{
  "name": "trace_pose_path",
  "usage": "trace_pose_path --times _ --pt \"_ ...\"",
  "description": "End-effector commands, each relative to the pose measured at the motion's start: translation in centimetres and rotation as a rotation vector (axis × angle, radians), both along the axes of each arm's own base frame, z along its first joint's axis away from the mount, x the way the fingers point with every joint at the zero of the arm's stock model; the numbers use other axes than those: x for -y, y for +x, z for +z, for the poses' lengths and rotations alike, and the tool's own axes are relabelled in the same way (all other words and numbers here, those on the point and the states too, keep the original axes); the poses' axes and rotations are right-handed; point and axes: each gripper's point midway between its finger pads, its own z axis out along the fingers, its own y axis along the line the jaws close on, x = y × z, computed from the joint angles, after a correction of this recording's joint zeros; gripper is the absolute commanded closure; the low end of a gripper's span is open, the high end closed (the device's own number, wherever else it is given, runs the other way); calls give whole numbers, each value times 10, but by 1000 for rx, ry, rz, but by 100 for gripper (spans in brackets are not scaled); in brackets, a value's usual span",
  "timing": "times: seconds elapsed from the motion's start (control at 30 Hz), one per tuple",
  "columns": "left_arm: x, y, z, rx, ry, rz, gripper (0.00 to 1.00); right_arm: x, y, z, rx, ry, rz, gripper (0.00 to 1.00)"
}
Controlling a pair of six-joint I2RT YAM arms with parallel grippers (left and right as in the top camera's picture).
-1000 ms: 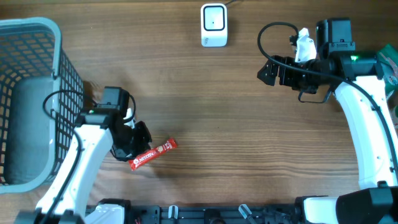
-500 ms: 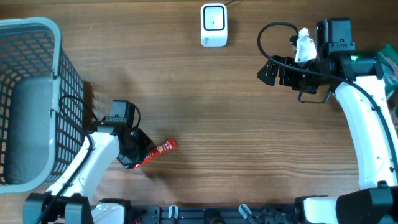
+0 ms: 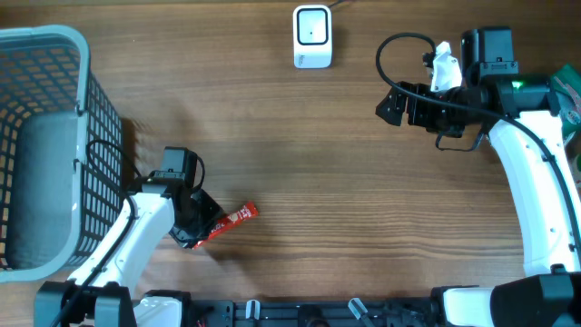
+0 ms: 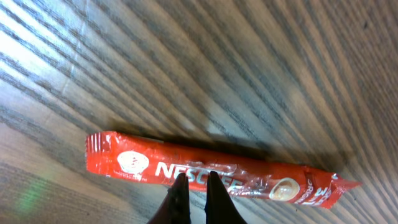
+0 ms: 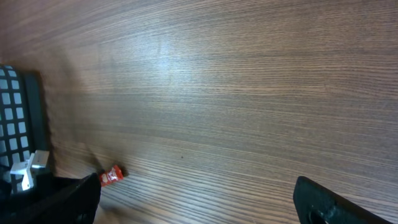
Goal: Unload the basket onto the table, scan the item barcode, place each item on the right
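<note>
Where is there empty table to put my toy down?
The widest bare wood is the middle of the table, between the white scanner, the red sachet and the right end effector. It is crowded at bottom left, where the left end effector hovers over the sachet beside the basket.

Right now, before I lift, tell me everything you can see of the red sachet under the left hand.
The red stick sachet is a long, narrow, glossy foil packet with crimped ends. It carries white lettering starting "NESC", a round white emblem near one end and a cup picture near the other. No barcode shows on its upper face. It lies flat on the wooden table, slanted in the overhead view. The left hand is shut above its middle, where the foil crinkles.
</note>
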Motion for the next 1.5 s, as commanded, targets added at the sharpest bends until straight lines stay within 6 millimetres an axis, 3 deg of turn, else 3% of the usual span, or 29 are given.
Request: trace_pose_path --times 0.0,0.17,0.57,0.73,0.93,1.1,1.2,1.27,1.3,1.33,1.37,1.4,1.47 --pt "-5 -7 -10 -12 29 14 96 2 0 -6 -15 -15 -3 1" --pt "-5 -13 -18 -22 26 36 95 2 0 -6 -15 -15 -3 0" --pt "8 11 -15 66 -36 84 93 2 0 -6 -20 -16 -2 1" --pt "30 21 -17 111 -61 50 92 2 0 -6 -20 -16 -3 1" --pt "72 43 -19 222 -108 -67 91 2 -1 -6 -23 -16 -2 1" --pt "91 61 -9 310 -145 -106 93 3 -1 -6 -23 -19 -4 1" --pt "108 84 17 396 -167 -203 90 3 -1 -6 -23 -20 -4 1" --pt "115 97 36 438 -157 -284 74 3 -1 -7 -24 -20 -3 1" --pt "116 112 66 472 -109 -360 44 3 -1 -6 -23 -20 -3 0" --pt "113 122 84 495 -66 -388 29 3 -1 -6 -23 -20 -3 0" --pt "109 134 108 532 -15 -422 4 3 -1 -6 -24 -20 -3 0" --pt "107 145 131 576 25 -449 1 3 -1 -7 -24 -20 -3 0" --pt "101 175 199 724 135 -497 0 3 -2 -7 -28 -20 -3 0"
